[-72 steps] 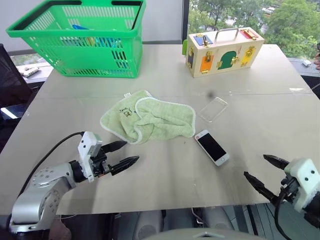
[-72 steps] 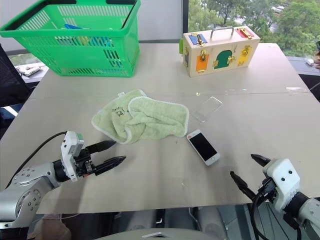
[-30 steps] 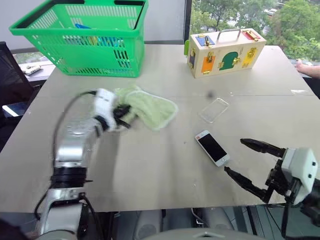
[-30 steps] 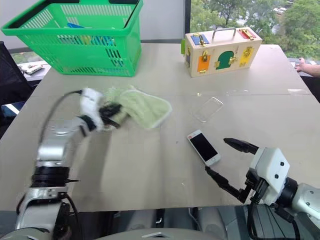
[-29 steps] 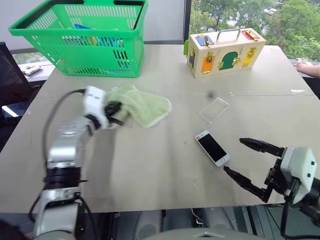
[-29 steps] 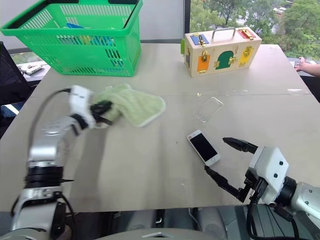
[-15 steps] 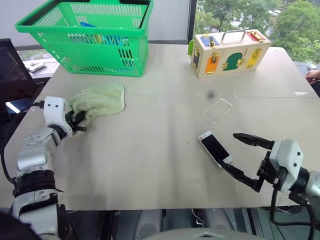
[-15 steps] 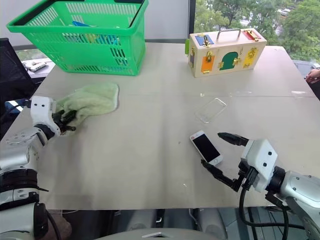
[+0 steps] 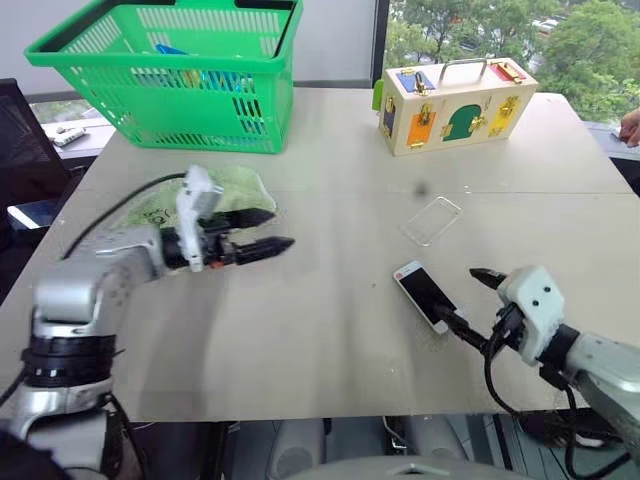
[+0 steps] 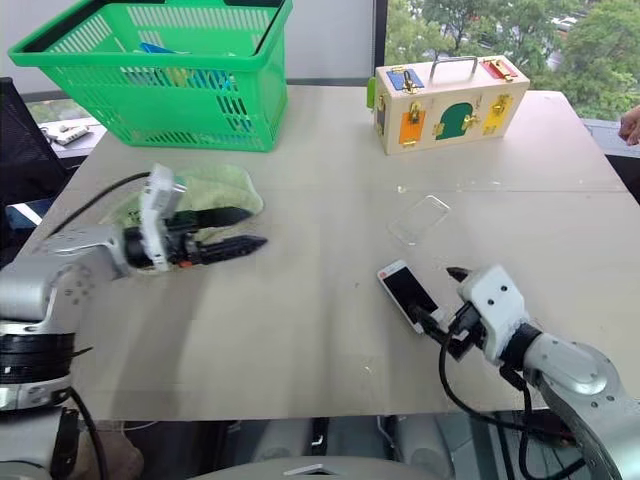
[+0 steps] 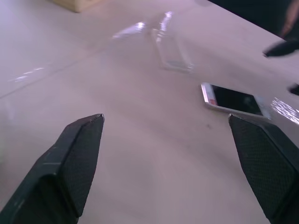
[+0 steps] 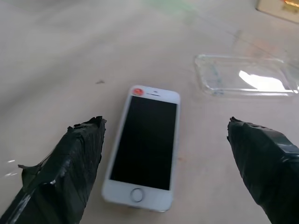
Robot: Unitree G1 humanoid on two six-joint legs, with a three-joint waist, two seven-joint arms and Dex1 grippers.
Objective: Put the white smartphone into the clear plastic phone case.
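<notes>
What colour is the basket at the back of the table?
Bright green: the basket shows best in the left eye view.

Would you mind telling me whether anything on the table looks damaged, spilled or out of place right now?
Nothing stands out. The white smartphone lies flat, screen up and intact, and the clear plastic phone case rests apart from it, empty. A crumpled green cloth sits near the green basket. No spills show.
</notes>
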